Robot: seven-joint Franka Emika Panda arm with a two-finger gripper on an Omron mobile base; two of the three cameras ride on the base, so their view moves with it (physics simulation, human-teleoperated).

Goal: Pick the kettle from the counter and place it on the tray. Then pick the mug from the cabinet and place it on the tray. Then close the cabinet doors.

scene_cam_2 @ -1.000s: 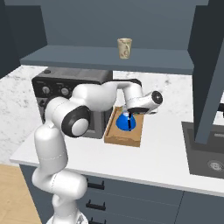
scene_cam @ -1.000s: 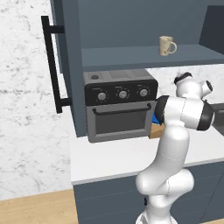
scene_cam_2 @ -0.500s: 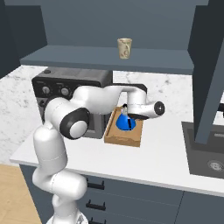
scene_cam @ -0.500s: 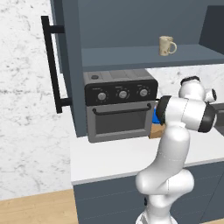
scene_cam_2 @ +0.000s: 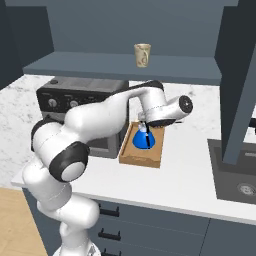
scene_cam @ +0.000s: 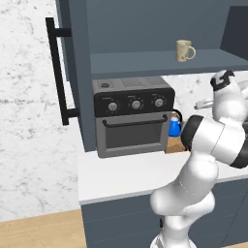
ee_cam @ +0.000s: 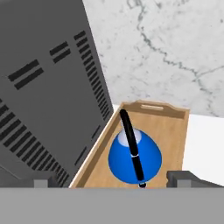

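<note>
Left base view: from behind and left of the arm, facing forward and down; toaster oven (scene_cam: 133, 120) at centre, mug (scene_cam: 184, 50) upper right, arm lower right.
Right base view: from behind and right, facing forward and down; tray (scene_cam_2: 143, 147) at centre, arm lower left.
Hand view: close above the kettle (ee_cam: 134, 156), looking down along the hand (ee_cam: 113, 178); oven side fills the left.
Shared: worktop (scene_cam_2: 185, 179), oven, kettle, tray; both base views also share the mug.
</note>
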